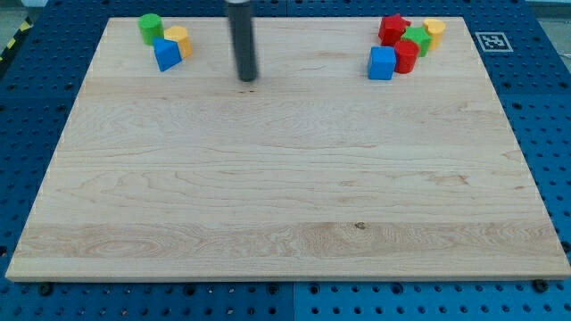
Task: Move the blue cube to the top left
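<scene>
The blue cube (382,63) sits near the view's top right, touching a red cylinder (406,56) on its right. A second blue block (166,54), wedge-like, lies at the top left beside a green cylinder (149,28) and a yellow block (178,40). My tip (247,78) rests on the board in the upper middle, right of the top-left group and far left of the blue cube, touching no block.
Behind the blue cube are a red star-shaped block (393,28), a green block (417,40) and a yellow block (434,31). The wooden board (285,196) lies on a blue pegboard table. A fiducial marker (491,41) is off the board's top right corner.
</scene>
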`<action>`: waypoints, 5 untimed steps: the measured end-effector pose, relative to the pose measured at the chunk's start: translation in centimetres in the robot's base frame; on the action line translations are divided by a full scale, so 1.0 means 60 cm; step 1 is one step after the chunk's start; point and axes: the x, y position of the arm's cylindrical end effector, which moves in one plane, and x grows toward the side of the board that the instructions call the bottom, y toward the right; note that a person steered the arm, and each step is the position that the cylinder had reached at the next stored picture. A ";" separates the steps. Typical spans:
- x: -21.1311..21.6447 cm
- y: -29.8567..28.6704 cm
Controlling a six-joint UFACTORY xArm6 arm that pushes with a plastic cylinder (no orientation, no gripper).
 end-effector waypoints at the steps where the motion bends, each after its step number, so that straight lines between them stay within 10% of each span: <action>1: 0.033 0.157; 3: 0.089 0.474; 5: -0.019 0.589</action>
